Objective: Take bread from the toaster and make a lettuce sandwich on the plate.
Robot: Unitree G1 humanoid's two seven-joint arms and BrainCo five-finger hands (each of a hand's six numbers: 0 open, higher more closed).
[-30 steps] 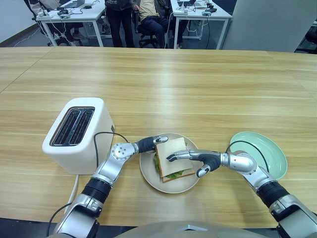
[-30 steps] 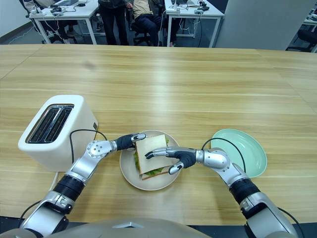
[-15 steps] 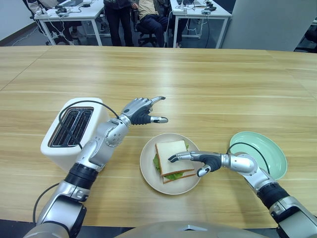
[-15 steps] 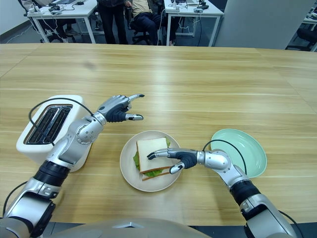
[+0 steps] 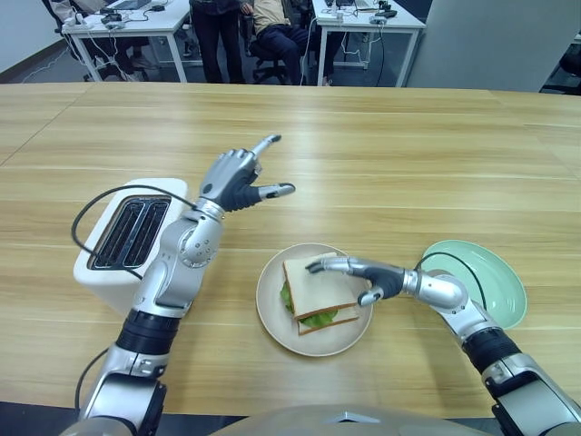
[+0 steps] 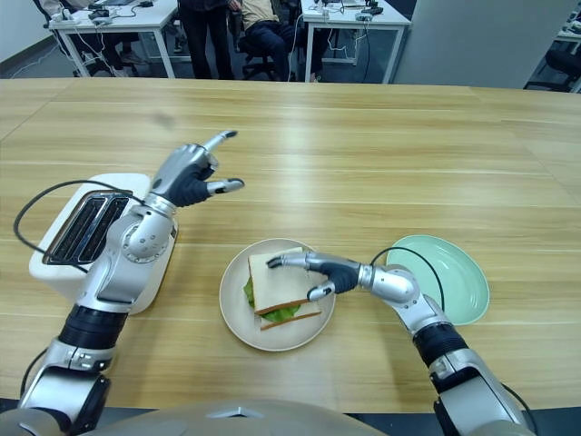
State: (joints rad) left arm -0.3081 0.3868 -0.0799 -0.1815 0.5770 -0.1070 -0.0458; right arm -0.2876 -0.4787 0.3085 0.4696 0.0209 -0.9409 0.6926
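You have a smooth, light-grained wooden table (image 5: 381, 163), a matt white boxy toaster (image 5: 98, 283), a glossy cream round plate (image 5: 310, 345) and a glossy mint-green round plate (image 5: 499, 286).

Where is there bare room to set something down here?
Free: the wide table beyond the toaster, plate and green bowl, save where the left hand hangs. Crowded: the plate, filled by the sandwich with the right hand over it.

You've got the white toaster (image 5: 118, 232) upright at the table's left, its two dark slots facing up. Near its right lies the round beige plate (image 5: 270, 314). On it rests the sandwich (image 5: 309, 292): square white bread (image 5: 329, 287) stacked flat, slightly askew, with green lettuce (image 5: 314, 320) poking out at the left and near edges
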